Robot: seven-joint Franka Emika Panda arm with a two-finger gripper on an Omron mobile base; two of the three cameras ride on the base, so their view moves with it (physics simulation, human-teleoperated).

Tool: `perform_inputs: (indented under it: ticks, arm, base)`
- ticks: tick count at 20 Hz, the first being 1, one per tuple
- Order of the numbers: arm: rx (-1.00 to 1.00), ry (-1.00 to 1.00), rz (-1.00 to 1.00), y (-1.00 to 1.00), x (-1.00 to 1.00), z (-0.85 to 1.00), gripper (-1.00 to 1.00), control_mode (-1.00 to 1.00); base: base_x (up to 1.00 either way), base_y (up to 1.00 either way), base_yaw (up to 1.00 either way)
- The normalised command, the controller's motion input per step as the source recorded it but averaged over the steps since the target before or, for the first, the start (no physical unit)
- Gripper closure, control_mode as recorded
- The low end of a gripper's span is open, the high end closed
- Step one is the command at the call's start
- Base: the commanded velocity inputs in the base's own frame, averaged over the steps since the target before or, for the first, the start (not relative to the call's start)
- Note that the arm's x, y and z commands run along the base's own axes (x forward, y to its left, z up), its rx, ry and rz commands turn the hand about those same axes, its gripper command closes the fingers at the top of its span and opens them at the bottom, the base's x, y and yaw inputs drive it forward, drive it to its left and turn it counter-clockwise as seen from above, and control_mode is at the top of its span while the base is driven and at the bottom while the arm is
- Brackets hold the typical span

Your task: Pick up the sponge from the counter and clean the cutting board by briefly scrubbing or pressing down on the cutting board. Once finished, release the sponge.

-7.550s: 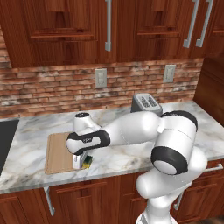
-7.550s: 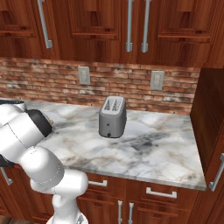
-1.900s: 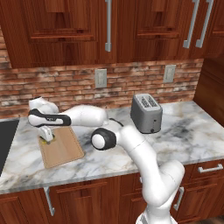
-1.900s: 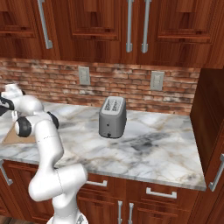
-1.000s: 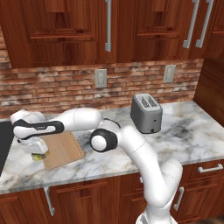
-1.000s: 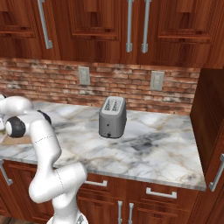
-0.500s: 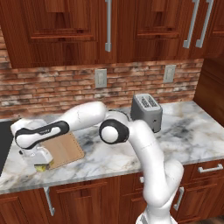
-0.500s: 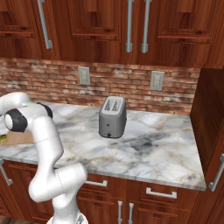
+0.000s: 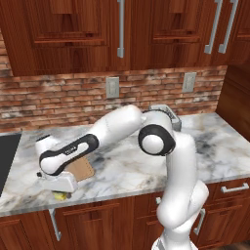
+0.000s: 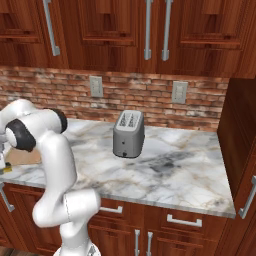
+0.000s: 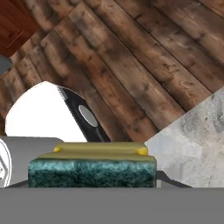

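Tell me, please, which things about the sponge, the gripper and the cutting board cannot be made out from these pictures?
- Finger tips: hand view, hidden behind the sponge, so the grip cannot be confirmed.
- Sponge resting on the counter or lifted: left base view, the hand covers all but a yellow sliver.
- Cutting board: left base view, mostly hidden under the arm; right base view, cut by the left edge.

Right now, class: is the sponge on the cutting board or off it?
Off it. The sponge sits under the gripper at the counter's front edge, in front of the cutting board.
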Motion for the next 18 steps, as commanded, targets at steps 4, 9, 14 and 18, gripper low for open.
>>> perform_inputs:
  ticks: [4, 9, 14, 18]
  arm:
    - [0.0, 0.0, 0.0, -0.52, 0.12, 0.86, 1.0, -1.0]
    - [0.0, 0.0, 0.0, -0.48, 0.47, 0.84, 1.0, -1.0]
    - [0.0, 0.0, -0.05, -0.53, 0.53, 0.34, 1.0, -1.0]
    - [0.0, 0.06, -0.13, -0.64, 0.57, 0.04, 1.0, -1.0]
  base:
    - [0.0, 0.0, 0.0]
    - [0.0, 0.0, 0.0]
    - [0.0, 0.0, 0.0]
    - [0.0, 0.0, 0.0]
